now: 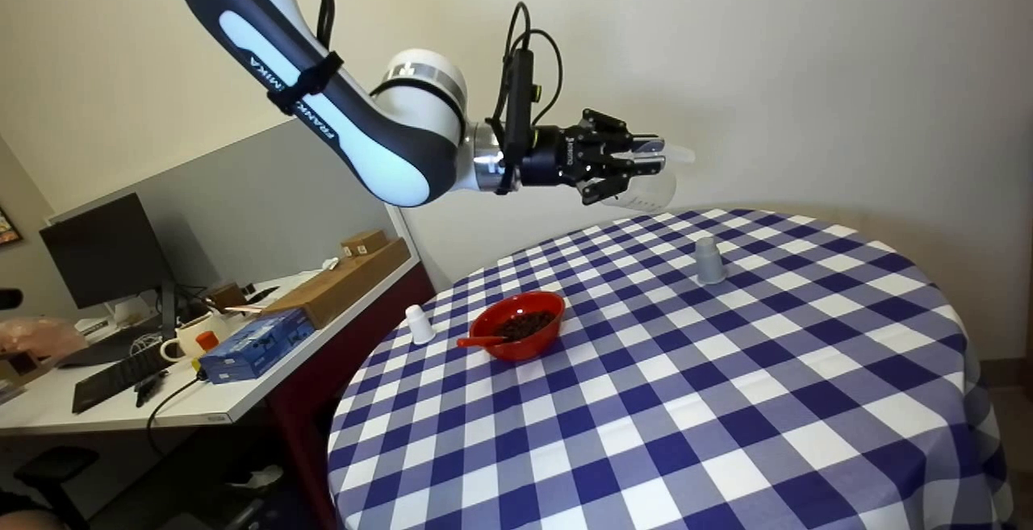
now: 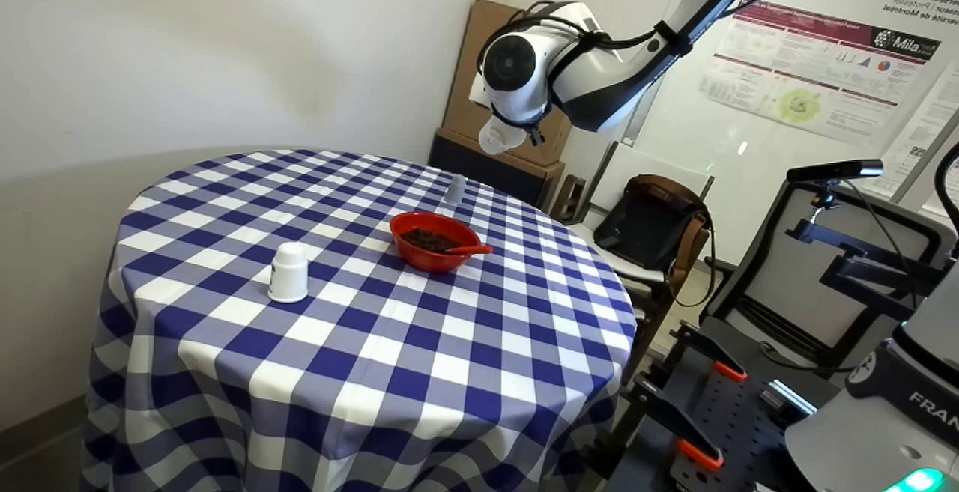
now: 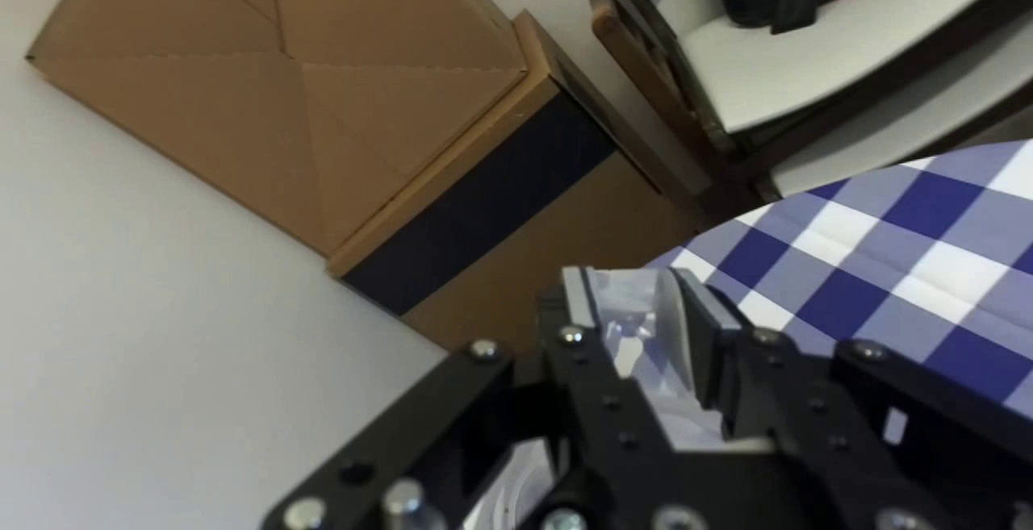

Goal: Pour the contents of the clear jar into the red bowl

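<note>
Soft shadows [image 2: 300,87] fall on the pale wall [image 2: 135,65].

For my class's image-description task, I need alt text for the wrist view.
A black tool at the bottom grips a clear jar, partly hidden. Beyond it are brown cardboard boxes, a blue-and-white checked tablecloth at right, and part of a chair at top right.

One clear jar [image 1: 655,190], one red bowl [image 2: 428,261], one spoon [image 2: 472,250], two cups [image 2: 289,273].
</note>
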### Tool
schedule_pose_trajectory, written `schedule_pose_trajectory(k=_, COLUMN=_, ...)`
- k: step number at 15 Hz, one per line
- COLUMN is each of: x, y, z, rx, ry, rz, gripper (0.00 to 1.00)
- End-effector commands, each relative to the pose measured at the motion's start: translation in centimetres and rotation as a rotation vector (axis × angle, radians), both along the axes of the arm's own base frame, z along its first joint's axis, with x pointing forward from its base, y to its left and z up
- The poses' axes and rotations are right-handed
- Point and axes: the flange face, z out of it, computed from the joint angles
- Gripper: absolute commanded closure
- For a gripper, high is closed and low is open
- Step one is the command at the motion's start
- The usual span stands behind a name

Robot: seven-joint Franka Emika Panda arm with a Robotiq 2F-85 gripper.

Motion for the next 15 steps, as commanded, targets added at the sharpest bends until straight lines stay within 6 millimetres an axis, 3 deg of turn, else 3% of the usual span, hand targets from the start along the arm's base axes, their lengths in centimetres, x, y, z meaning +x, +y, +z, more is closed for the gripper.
schedule_pose_trajectory(k=1, x=1.7, y=-1.8, z=-1.2, rx=0.128, ry=0.060, rz=-0.056, gripper=0.90)
schedule_pose_trajectory(k=8, x=3.6, y=-5.5, z=-7.6, rx=0.218, ry=0.179, rz=-0.186, gripper=0.90)
schedule_pose_trajectory(k=12, x=4.1, y=-5.0, z=-11.3, rx=0.274, ry=0.305, rz=-0.263, gripper=0.90)
schedule_pose_trajectory(k=15, x=4.6, y=-5.0, z=-12.4, rx=0.307, ry=0.372, rz=-0.332, gripper=0.90)
